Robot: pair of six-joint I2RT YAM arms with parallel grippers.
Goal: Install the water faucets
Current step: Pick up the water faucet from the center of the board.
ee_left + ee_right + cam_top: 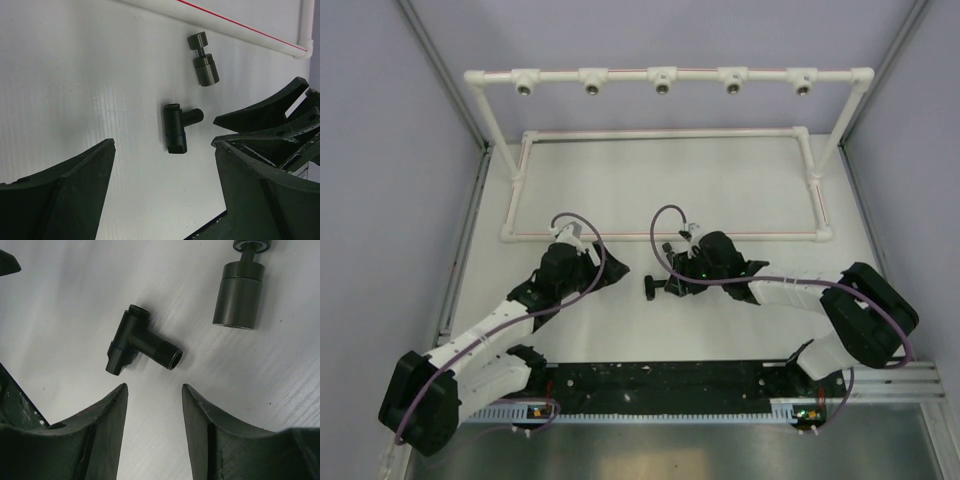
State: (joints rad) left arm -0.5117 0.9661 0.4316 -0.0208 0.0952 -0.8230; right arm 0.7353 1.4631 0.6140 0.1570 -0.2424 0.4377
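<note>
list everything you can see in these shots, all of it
T-shaped water faucet: one, black, lying on the table between the grippers
stubby cylinder faucet: one, black, lying beside the T-shaped one, not touching it
pipe frame: one, white with thin red lines, far half of the table
sockets: five, metal-ringed, along the frame's top bar
table: one, white
base plate: one, black, near edge
cables: two, purple, one looped on each arm
left gripper: black, open, nothing held
right gripper: black, open, fingers just short of the T-shaped faucet
</note>
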